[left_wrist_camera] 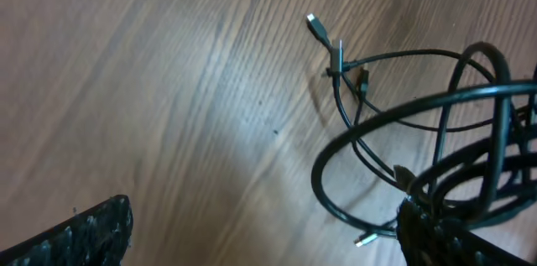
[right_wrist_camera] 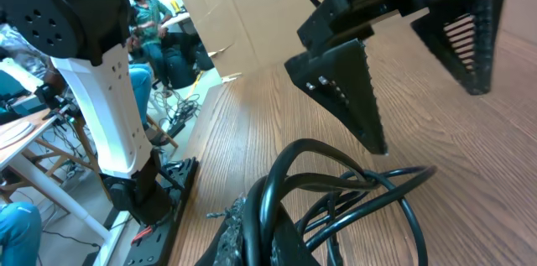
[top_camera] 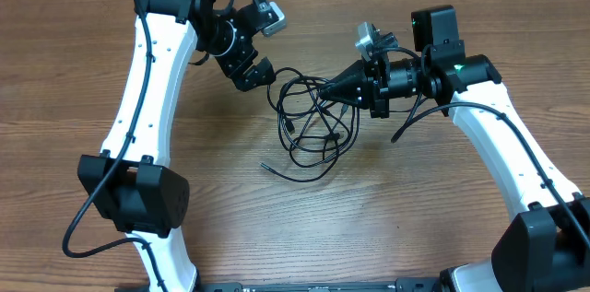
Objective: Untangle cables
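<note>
The cables [top_camera: 309,124] hang as a loose bundle of thin black loops over the wooden table, mid-table between the arms. My right gripper [top_camera: 325,95] is shut on several strands at the bundle's upper right. In the right wrist view the cables [right_wrist_camera: 361,186] rise up between its closed fingers [right_wrist_camera: 252,232]. My left gripper [top_camera: 255,73] hovers open at the bundle's upper left. In the left wrist view its gripper [left_wrist_camera: 264,245] has bare table between the jaws, and its right finger [left_wrist_camera: 457,237] sits against the cables [left_wrist_camera: 394,123]. A small plug end [left_wrist_camera: 317,24] sticks out.
The left arm's white link and black base [top_camera: 134,195] stand at the left, the right arm's base [top_camera: 544,246] at the right. A black rail [top_camera: 323,286] runs along the front edge. Beyond the table's edge are people and cardboard [right_wrist_camera: 210,14].
</note>
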`<state>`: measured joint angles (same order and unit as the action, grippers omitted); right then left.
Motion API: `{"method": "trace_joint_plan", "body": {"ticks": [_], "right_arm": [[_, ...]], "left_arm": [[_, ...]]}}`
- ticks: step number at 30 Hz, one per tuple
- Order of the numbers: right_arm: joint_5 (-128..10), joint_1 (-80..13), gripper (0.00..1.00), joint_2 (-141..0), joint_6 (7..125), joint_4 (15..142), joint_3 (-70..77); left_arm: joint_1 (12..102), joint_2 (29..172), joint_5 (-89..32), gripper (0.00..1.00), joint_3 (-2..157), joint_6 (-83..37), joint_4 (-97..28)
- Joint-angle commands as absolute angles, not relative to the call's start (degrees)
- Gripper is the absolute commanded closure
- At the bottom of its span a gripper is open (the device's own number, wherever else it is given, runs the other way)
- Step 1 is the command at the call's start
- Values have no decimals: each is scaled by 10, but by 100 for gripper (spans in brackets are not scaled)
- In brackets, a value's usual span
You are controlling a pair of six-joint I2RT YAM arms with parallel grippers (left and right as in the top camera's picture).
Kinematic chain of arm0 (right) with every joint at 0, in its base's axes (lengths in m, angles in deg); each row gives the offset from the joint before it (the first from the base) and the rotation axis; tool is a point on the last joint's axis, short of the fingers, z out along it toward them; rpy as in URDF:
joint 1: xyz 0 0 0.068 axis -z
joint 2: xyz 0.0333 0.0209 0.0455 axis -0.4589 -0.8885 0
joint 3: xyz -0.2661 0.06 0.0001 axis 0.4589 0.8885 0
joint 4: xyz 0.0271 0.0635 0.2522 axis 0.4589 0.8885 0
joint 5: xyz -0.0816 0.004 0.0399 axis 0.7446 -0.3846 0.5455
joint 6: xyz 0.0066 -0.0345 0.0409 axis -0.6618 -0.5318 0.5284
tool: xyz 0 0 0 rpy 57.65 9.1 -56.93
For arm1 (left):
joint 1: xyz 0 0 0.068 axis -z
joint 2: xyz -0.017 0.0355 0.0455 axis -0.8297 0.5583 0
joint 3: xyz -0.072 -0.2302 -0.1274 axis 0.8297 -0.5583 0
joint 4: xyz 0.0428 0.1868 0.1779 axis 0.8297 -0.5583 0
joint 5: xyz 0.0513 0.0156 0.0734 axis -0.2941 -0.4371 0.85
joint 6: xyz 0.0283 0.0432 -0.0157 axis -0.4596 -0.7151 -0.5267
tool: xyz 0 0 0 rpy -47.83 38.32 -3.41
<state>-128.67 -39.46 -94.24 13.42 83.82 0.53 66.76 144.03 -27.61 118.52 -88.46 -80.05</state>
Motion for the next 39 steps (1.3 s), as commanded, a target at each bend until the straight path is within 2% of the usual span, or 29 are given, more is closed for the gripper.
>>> {"method": "trace_joint_plan", "body": {"ticks": [1,7,14,16,20,22,27,31,32,34,37,38,39], "right_arm": [[-1305,-396,96,-936,131,835,1],[-1305,-396,96,-936,131,835,1],[-1305,-396,96,-936,131,835,1],[-1305,-396,96,-936,131,835,1],[-1305,-396,96,-936,131,835,1],[-1305,-396,96,-936,131,835,1],[-1305,-396,96,-936,131,835,1],[-1305,-396,96,-936,131,835,1],[-1305,-396,96,-936,131,835,1],[-1305,-396,96,-936,131,835,1],[-1305,-396,96,-936,131,835,1],[-1305,-396,96,-936,131,835,1],[-1305,-396,96,-936,131,835,1]], "left_arm": [[686,1438,-285,0,1194,-919,-776],[700,1448,-288,0,1194,-928,-763],[703,1482,-274,5,1194,-928,-756],[705,1499,-276,8,1194,-927,-754],[709,1516,-281,21,1194,-924,-742],[710,1516,-291,22,1194,-898,-724],[710,1516,-270,34,1194,-779,-661],[702,1516,-165,37,1194,-568,-597],[698,1516,-140,40,1194,-519,-590],[686,1516,-100,53,1194,-424,-588],[666,1516,-85,53,1194,-325,-594],[655,1516,-85,61,1194,-279,-599],[647,1516,-85,64,1194,-241,-603]]}}
